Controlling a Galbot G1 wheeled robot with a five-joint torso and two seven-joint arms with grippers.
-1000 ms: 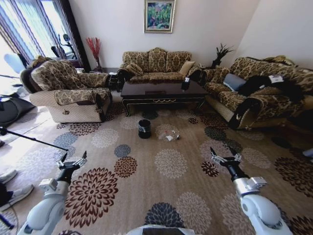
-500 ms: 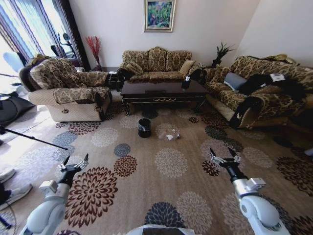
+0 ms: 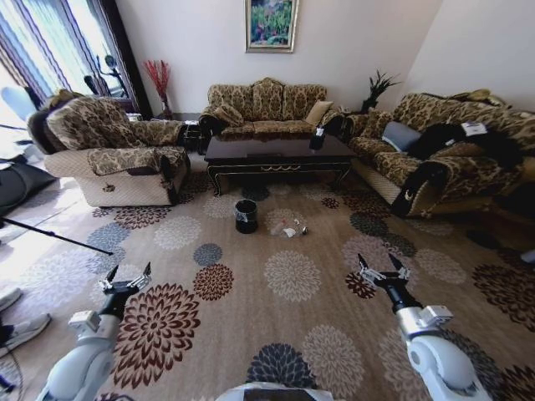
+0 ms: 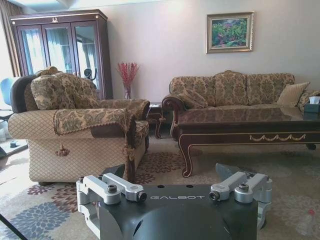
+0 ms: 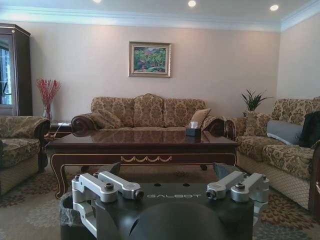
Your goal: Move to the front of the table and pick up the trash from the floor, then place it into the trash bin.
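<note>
I see floral carpet point(image 3: 292, 276), three patterned sofas around room: armchair point(image 3: 109, 150), back sofa point(image 3: 267, 104), right sofa point(image 3: 435, 150); framed painting point(image 3: 270, 25) on pale wall.

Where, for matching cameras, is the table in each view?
Head view: the table before the far sofa, beyond the trash bin.
Left wrist view: table at right, before the back sofa.
Right wrist view: table before the sofa, bearing a tissue box.
Shared landmark: the framed painting above the sofa.
</note>
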